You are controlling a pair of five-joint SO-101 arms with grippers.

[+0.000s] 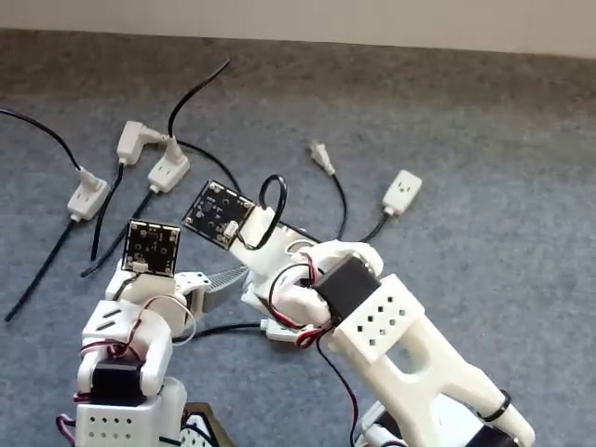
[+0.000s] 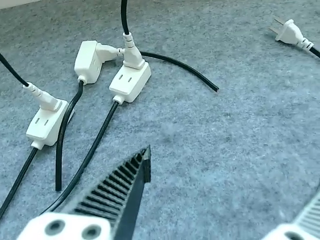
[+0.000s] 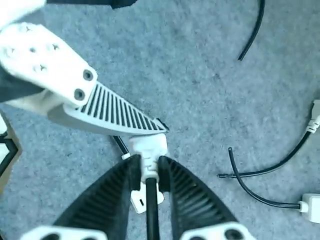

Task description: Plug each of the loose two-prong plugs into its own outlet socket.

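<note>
My right gripper (image 3: 149, 167) is shut on a white plug (image 3: 148, 146) whose black cord runs back between its fingers; whether it sits in a socket is hidden. In the high view this spot (image 1: 276, 326) lies under the right arm. My left gripper (image 2: 227, 200) is open, and one ribbed finger (image 3: 115, 117) touches the held white plug. Another loose plug (image 1: 321, 156) lies on the mat beside an empty outlet socket (image 1: 401, 192). Three sockets (image 2: 130, 80) (image 2: 45, 122) (image 2: 87, 60) at the left each hold a plug.
Black cords (image 1: 56, 256) trail across the grey mat from the left sockets toward the front. A loose cord end (image 2: 215, 89) lies mid-mat. A pale wall edge (image 1: 372, 19) borders the far side.
</note>
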